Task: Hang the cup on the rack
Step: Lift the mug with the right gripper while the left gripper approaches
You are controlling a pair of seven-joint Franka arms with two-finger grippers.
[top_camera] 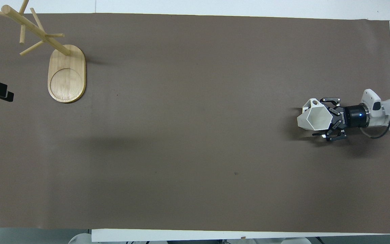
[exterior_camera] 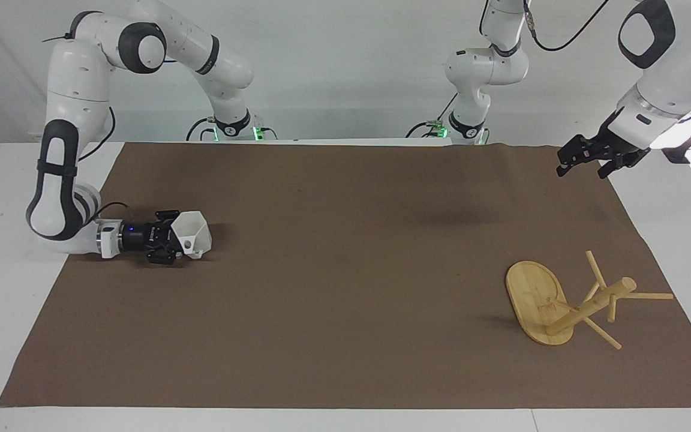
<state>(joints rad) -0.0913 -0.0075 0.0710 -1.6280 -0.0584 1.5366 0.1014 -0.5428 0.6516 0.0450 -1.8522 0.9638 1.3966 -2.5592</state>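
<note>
Cup (exterior_camera: 192,235) (top_camera: 314,116): small, white, faceted, hexagonal rim, angular handle with a hole. It stands upright on the brown mat (exterior_camera: 345,270) at the right arm's end, well apart from the rack (exterior_camera: 567,300) (top_camera: 46,57). Right gripper (exterior_camera: 168,245) (top_camera: 327,118) is low and horizontal, fingers spread wide around the cup; contact unclear. Rack: bamboo, oval base, post and pegs, at the left arm's end. Left gripper (exterior_camera: 582,159) waits in the air, jaws apart.
</note>
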